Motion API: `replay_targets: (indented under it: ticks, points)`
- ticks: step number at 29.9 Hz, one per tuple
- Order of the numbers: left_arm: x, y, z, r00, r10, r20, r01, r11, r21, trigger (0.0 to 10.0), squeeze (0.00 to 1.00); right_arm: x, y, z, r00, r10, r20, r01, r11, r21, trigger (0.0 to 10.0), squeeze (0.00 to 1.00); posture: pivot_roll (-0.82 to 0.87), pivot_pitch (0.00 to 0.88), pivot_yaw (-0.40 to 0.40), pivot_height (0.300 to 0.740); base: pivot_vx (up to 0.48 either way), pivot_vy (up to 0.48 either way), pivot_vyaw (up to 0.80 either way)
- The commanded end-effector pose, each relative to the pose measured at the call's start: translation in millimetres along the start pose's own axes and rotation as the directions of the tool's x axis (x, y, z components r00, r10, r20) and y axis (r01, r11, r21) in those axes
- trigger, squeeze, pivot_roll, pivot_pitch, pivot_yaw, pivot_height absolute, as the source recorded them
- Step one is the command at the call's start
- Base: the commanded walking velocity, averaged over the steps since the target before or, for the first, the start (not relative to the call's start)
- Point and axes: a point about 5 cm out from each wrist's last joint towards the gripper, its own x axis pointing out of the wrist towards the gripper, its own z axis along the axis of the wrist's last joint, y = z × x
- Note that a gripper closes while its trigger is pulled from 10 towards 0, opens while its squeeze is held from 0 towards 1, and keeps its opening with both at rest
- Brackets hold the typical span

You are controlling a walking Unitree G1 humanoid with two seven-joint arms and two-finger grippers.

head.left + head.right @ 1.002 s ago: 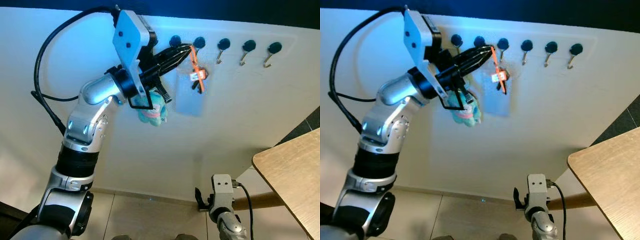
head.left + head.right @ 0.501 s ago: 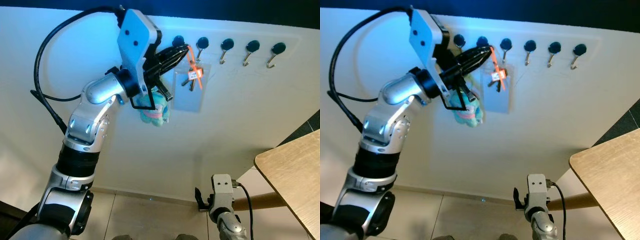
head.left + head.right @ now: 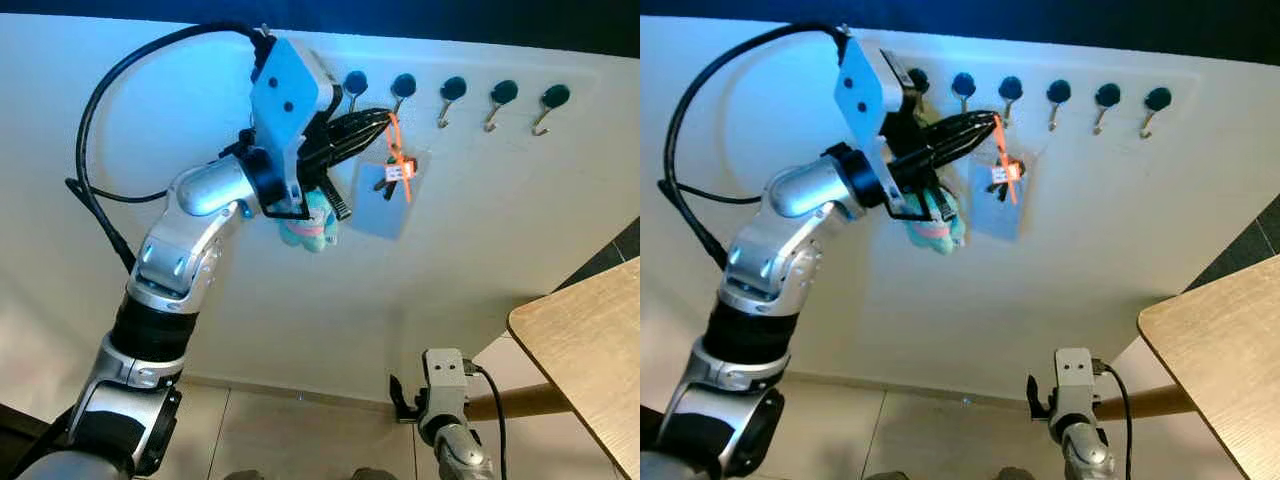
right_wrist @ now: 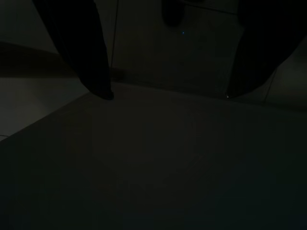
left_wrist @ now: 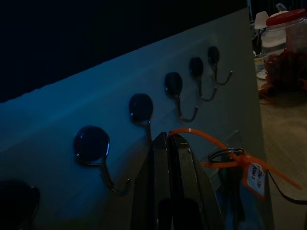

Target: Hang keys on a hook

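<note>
Orange plastic of a tie loop (image 3: 397,140) marks the keys (image 3: 392,178), which dangle from the tip of our left pincer (image 3: 384,117), its two black fingers pressed together on that loop just below the row of hooks (image 3: 448,97) on the white wall (image 3: 480,230). In the left wrist view the closed fingers (image 5: 171,158) sit under the nearest hook (image 5: 142,111), with the key ring (image 5: 226,155) and its orange tag (image 5: 255,176) hanging off to one side, not yet over any hook. A turquoise fluffy charm (image 3: 308,224) hangs beneath our left wrist. A clear plastic sleeve (image 3: 383,203) hangs together with the keys. A wooden worktop (image 3: 590,350) juts in at the lower right, and our right pincer (image 4: 168,93) hangs idle near the tiled floor (image 3: 300,435), fingers spread apart.
</note>
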Motion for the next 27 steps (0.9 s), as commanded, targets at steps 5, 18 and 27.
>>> replay_targets:
  ticks: [5, 18, 27]
  points:
    - [8.6, -9.7, 3.6, 0.998, 0.023, 0.056, -0.021, 0.999, -0.030, 10.0, 0.00, -1.0, -0.1, -0.8, 1.000, 0.006, 0.003, -0.006, 1.000, -0.001, 10.0, 0.00, 0.06, 0.073, -0.015, 0.740, 0.000, 0.000, 0.00]
    - [32.0, -12.8, -3.0, 0.988, 0.121, 0.098, -0.116, 0.992, -0.051, 10.0, 0.00, 1.1, 0.5, 2.4, 1.000, 0.005, 0.010, -0.005, 1.000, 0.000, 10.0, 0.00, 0.05, 0.075, -0.010, 0.740, 0.000, 0.000, 0.00]
    - [39.1, -17.4, -7.5, 0.983, 0.148, 0.106, -0.145, 0.989, -0.034, 10.0, 0.00, 1.1, 1.4, 2.3, 1.000, 0.002, 0.011, -0.002, 1.000, 0.005, 10.0, 0.00, 0.06, 0.074, -0.006, 0.740, 0.000, 0.000, 0.00]
